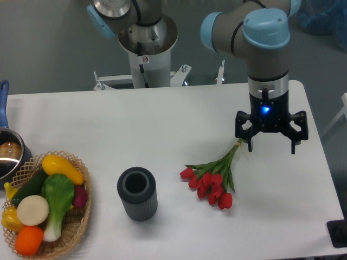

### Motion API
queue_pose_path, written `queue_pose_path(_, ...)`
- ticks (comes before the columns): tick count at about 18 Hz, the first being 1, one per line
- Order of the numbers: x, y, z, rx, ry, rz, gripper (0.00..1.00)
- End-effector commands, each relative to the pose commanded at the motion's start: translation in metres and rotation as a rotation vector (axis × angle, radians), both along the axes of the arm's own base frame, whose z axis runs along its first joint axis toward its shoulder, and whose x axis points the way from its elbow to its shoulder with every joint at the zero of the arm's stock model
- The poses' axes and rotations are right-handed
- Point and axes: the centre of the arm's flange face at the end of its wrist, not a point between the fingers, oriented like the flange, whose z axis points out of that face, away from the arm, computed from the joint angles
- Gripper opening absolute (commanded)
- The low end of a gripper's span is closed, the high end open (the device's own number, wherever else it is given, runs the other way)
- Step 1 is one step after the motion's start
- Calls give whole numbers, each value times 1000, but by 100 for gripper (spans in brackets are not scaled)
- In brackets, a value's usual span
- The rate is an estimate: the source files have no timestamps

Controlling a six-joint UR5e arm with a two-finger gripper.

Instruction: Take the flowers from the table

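The flowers [212,181] are a small bunch of red tulips lying flat on the white table [162,124], right of centre. Their buds point toward the front and their thin green stems run up and to the right. My gripper [271,148] hangs over the table just right of the stem ends, its left finger close to the stem tips. It stands open, its black fingers spread wide with nothing between them. A blue light glows on its wrist.
A dark grey ribbed cylinder cup [137,193] stands upright left of the flowers. A wicker basket [76,227] of toy vegetables sits at the front left corner, with a pot [8,154] behind it. The robot's base column [146,49] rises behind the table's far edge.
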Motion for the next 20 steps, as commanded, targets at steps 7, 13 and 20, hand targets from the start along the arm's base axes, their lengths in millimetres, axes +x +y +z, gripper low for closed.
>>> queue_pose_path(7,1,-7,3,18,-8,9,100)
queue_pose_path(13,0,-6,-1,50,-32,31,100)
queue_pose_path(20,3,-14,-26,12,-62,-9,100)
